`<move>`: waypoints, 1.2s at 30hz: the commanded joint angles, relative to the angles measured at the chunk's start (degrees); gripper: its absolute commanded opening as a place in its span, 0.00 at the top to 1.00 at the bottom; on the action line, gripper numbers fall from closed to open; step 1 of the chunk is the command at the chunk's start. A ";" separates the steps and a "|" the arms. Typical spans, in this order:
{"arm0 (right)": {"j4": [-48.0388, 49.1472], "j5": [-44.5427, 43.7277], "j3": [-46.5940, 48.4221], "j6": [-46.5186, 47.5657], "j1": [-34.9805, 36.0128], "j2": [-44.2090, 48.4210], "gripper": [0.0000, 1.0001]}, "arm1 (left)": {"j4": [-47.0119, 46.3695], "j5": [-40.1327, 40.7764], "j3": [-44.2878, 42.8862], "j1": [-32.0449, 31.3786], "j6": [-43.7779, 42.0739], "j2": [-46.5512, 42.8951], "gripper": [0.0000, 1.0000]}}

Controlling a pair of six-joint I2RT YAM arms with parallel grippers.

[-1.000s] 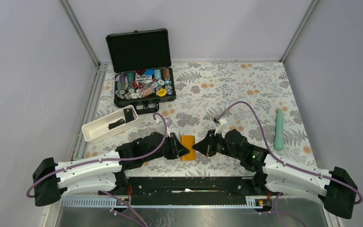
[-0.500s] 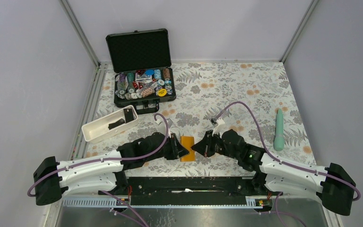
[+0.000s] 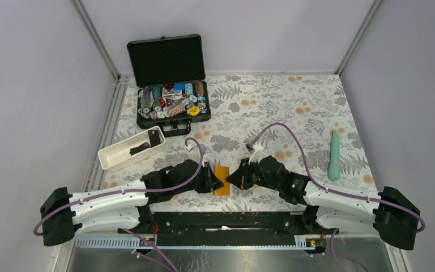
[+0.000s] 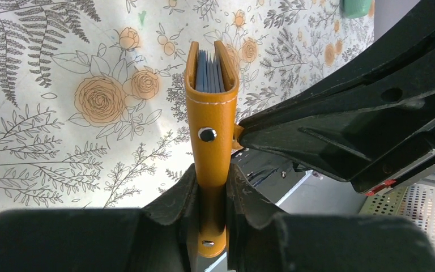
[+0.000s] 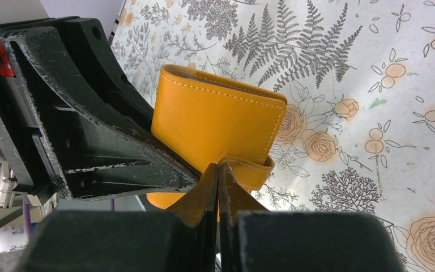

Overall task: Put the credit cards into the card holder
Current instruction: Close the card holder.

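Card holder [image 4: 210, 113] (orange, folded) pinched by left gripper [image 4: 210, 177].

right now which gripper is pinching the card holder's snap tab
The right gripper, shut on the snap tab; the left gripper clamps the card holder by its body instead.

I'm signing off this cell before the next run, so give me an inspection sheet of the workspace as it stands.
Surface: floral cloth, no spills seen.
Job's things: orange card holder folded, held between both grippers; a black card stands in the white tray; pale card not made out.
Clutter: open black case holding poker chips; mint-green tool at the right.
Grippers: left gripper clamps the folded holder; right gripper pinches its snap tab.
Cables: purple cables loop over each wrist; no snag seen.
Surroundings: grey walls, metal frame posts.
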State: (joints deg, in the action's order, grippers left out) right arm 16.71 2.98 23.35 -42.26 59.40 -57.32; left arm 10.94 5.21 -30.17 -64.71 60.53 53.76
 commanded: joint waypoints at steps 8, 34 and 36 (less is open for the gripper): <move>9.71 2.73 0.02 -2.06 3.90 -5.57 1.00 | -19.85 -4.07 -0.37 -0.60 1.17 -1.02 1.00; 17.98 1.70 1.03 -5.48 8.27 -14.91 1.00 | -27.50 -4.91 3.11 -0.55 2.83 -1.59 1.00; 18.20 1.46 1.01 -5.42 8.30 -15.41 1.00 | -28.08 -4.95 3.34 -0.52 2.84 -1.72 1.00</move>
State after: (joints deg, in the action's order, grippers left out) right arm 26.04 -0.16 22.81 -45.10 64.90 -71.18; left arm 10.15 4.58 -23.97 -64.66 60.47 53.82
